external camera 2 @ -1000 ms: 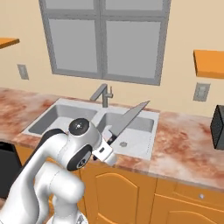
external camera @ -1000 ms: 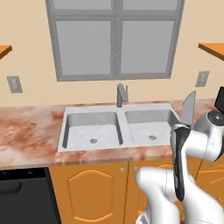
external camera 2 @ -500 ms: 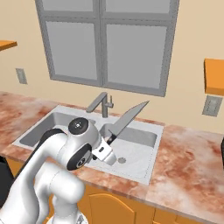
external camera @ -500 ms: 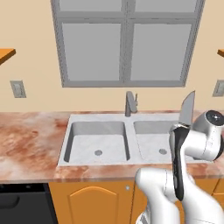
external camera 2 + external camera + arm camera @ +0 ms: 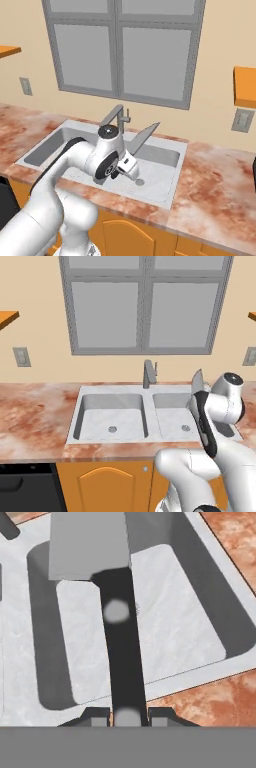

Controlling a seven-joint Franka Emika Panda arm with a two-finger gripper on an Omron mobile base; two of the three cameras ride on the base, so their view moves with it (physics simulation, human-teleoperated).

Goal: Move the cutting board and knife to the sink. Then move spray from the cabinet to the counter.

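Knife [image 5: 120, 637] is pinched by its dark handle in the nearly closed claw [image 5: 128, 716], blade pointing up and away, held in the air above the right basin of the sink [image 5: 112, 428]. It is not yet released, so that step looks close to done. No cutting board lies in either basin, and fetching the spray to the marbled surface [image 5: 220, 185] remains.

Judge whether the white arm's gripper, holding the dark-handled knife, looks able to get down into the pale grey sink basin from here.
Probably yes. The gripper, shut on the knife, hangs over the right bowl of the sink, and nothing lies in that bowl below it.
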